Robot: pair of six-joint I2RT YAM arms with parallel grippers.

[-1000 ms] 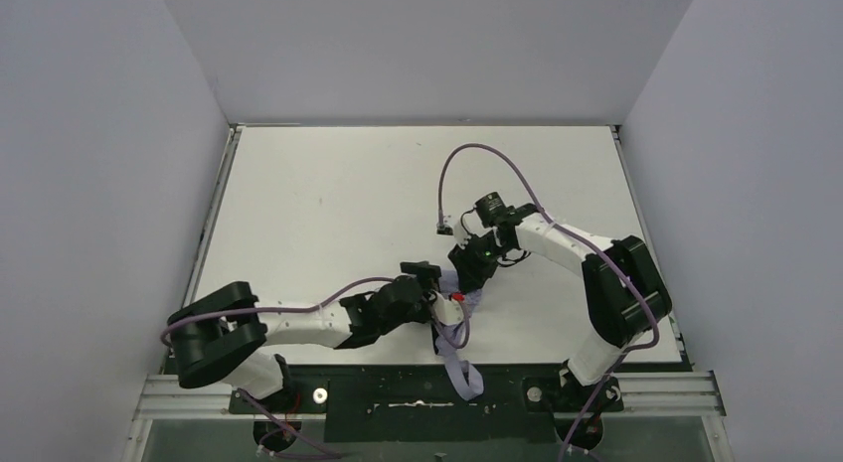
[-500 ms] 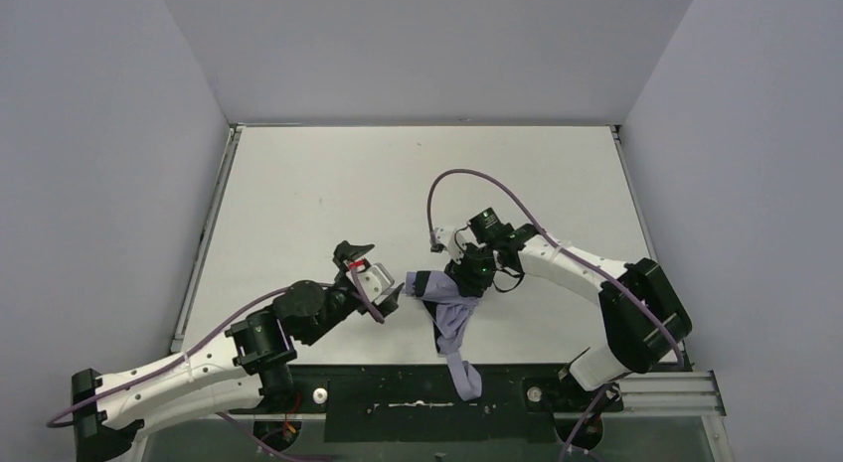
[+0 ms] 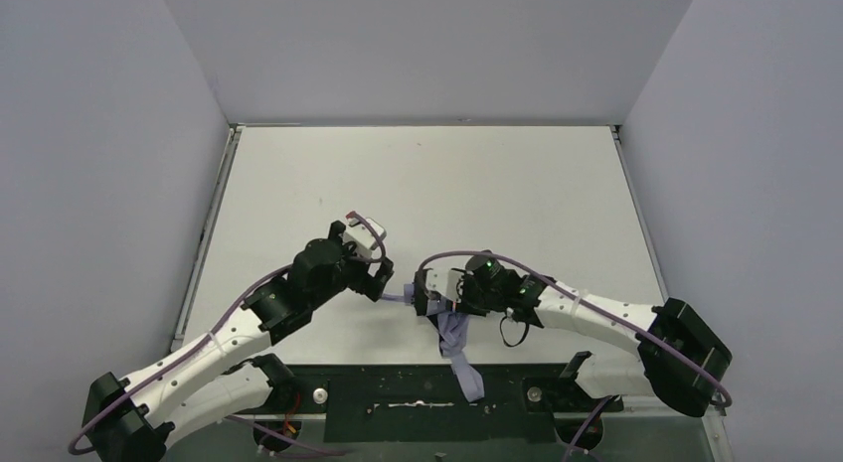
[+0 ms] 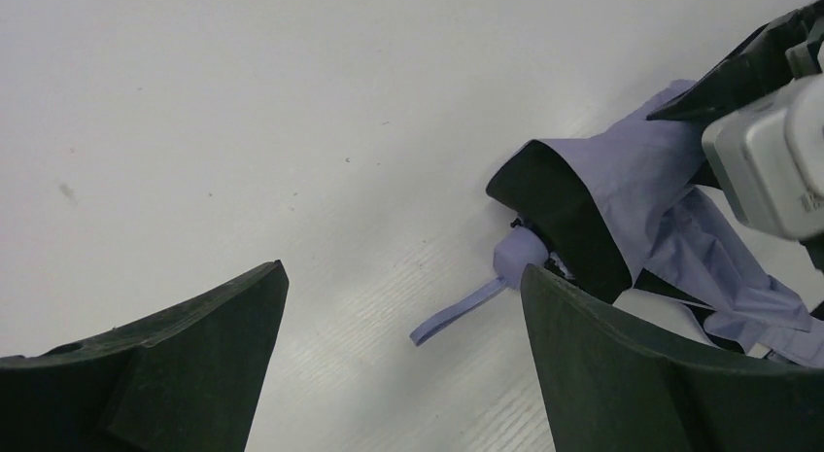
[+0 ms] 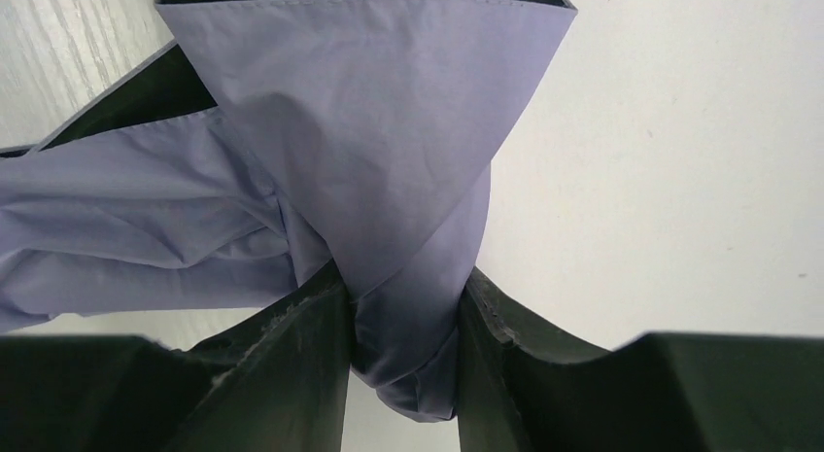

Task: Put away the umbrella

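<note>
Top external: has let go with the left claw (image 3: 382, 281), now spread wide and drawn back just left of the umbrella (image 3: 454, 333), touching nothing. Has turned the right claw (image 3: 434, 293) almost in place, holding the lavender bundle, its fabric tail draped over the front rail (image 3: 378, 392).

Left wrist: looks between parted black fingers (image 4: 175, 365) at bare tabletop, with handle (image 4: 520, 253) and loop (image 4: 455, 314) lying flat ahead, ungripped.

Right wrist: pinches a fold of fabric tight between both pads (image 5: 301, 374).

Leaves the umbrella half-bundled near the front edge, held by one arm only. Likely calls for a fresh left-hand grasp, perhaps at the handle, before any stowing.
</note>
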